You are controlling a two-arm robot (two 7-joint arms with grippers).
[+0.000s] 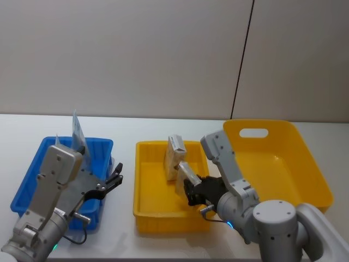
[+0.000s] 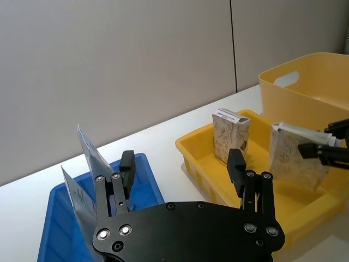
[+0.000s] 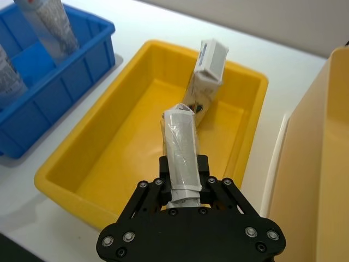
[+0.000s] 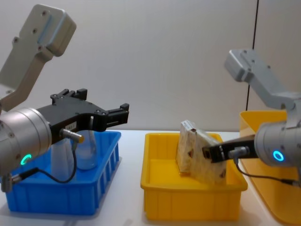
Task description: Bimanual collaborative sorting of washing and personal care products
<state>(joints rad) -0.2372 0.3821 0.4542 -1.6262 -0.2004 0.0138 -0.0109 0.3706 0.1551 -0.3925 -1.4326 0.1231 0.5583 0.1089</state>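
My right gripper point(image 3: 182, 183) is shut on a cream-beige packet point(image 3: 182, 148) and holds it tilted inside the small yellow tray point(image 1: 147, 210); the same packet point(image 4: 210, 165) shows in the chest view. A second packet point(image 1: 175, 155) stands upright just behind it, leaning on the tray's far wall. Two clear plastic tubes point(image 2: 89, 153) point(image 4: 87, 151) stand in the blue bin point(image 1: 31, 174). My left gripper point(image 1: 113, 179) hovers open above the blue bin's right edge, with nothing between its fingers point(image 2: 126, 168).
A large yellow bin point(image 1: 305, 164) with a handle cut-out stands at the right, close beside the small tray. Everything rests on a white table point(image 1: 125, 131) against a grey wall. A narrow strip of table separates the blue bin from the tray.
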